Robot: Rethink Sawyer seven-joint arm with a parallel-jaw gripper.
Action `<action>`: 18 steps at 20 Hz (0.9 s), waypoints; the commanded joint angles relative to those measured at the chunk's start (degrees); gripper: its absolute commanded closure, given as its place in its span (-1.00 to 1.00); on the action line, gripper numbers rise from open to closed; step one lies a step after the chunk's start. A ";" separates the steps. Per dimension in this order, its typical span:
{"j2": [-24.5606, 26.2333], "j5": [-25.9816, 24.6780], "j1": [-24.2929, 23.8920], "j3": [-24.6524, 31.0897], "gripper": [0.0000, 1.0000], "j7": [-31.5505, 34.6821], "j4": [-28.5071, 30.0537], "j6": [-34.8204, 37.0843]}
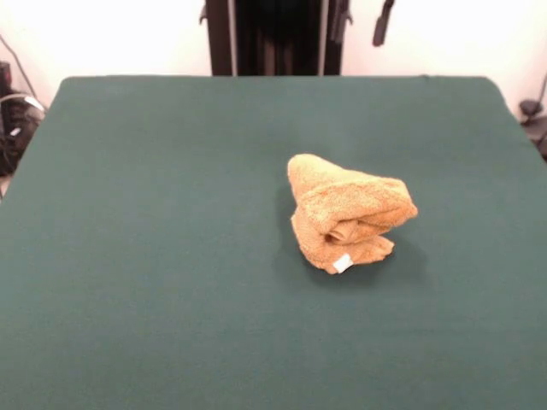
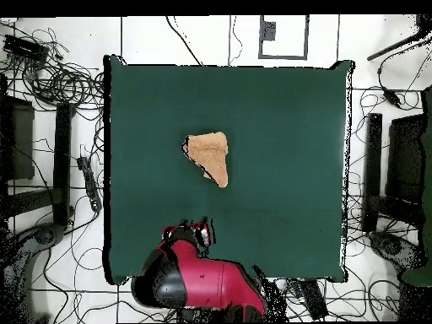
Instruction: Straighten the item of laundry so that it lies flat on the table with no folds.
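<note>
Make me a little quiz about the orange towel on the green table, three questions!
1. True or false: the towel lies flat with no folds.
2. What small white thing sticks out of the towel's lower edge in the front view? A) a button B) a tag C) a coin
3. Fill in: the table is covered in dark ____ cloth.

Key: 1 false, it is bunched into a folded heap. 2 B, the tag. 3 green.

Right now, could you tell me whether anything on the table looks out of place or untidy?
Yes: the towel sits bunched in a folded heap on the green table, its white tag poking out at the front. Nothing looks spilled or damaged.
</note>
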 commanded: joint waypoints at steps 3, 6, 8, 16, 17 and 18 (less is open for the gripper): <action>7.30 1.48 2.12 -1.32 -1.00 12.02 -1.81 -4.95; 8.54 1.52 1.53 -1.12 -1.00 12.05 -1.56 -6.25; 8.72 2.32 0.06 0.09 -1.00 13.09 -0.73 -6.60; 8.53 2.32 -1.41 2.40 -1.00 13.36 1.20 -6.72; 8.55 2.08 -1.28 2.32 -1.00 12.96 1.12 -6.54; 8.32 1.84 -1.11 2.33 -1.00 12.29 0.74 -5.74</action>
